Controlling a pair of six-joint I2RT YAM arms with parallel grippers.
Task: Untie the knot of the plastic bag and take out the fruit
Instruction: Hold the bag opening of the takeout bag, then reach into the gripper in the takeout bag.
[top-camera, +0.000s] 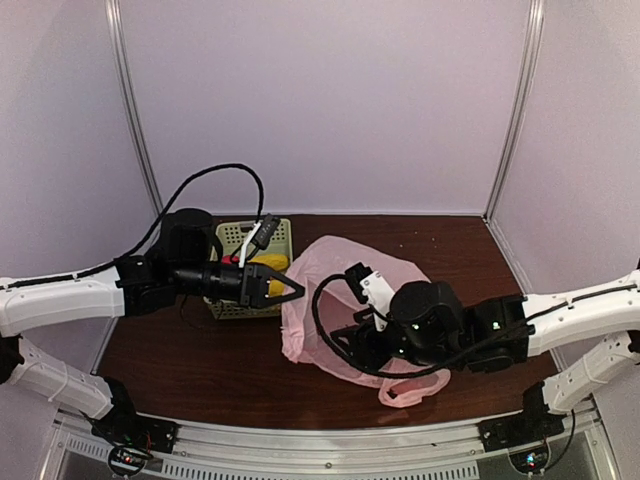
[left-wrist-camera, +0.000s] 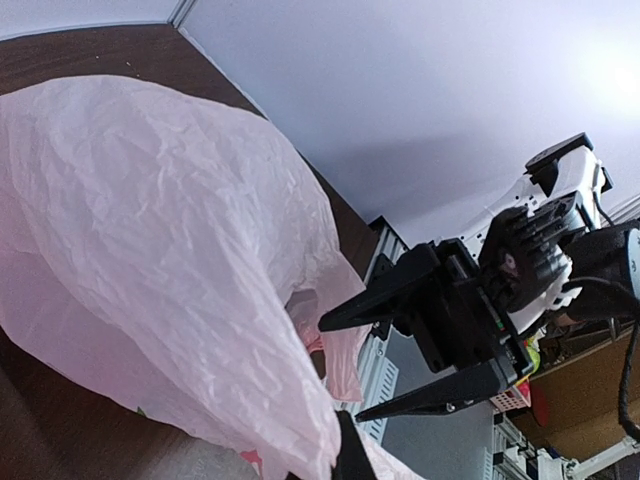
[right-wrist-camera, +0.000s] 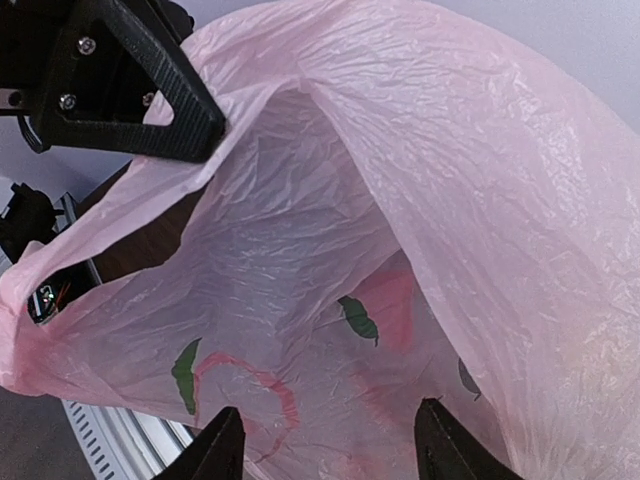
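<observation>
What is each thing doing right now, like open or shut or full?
bag: mouth open, edge held up
left tool: shut on the bag's edge
right tool: open, by the bag's mouth
basket: upright, fruit inside

White arms (top-camera: 60, 298) bear black joints (top-camera: 430, 320), looping cables (top-camera: 215, 170) and a black left claw (top-camera: 297, 290).

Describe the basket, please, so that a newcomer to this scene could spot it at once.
Start from the dark wooden table and look to its back left. The basket stands there, left of the pink plastic bag. It is the only rigid, pale green, slotted container, with yellow and red fruit inside.
</observation>
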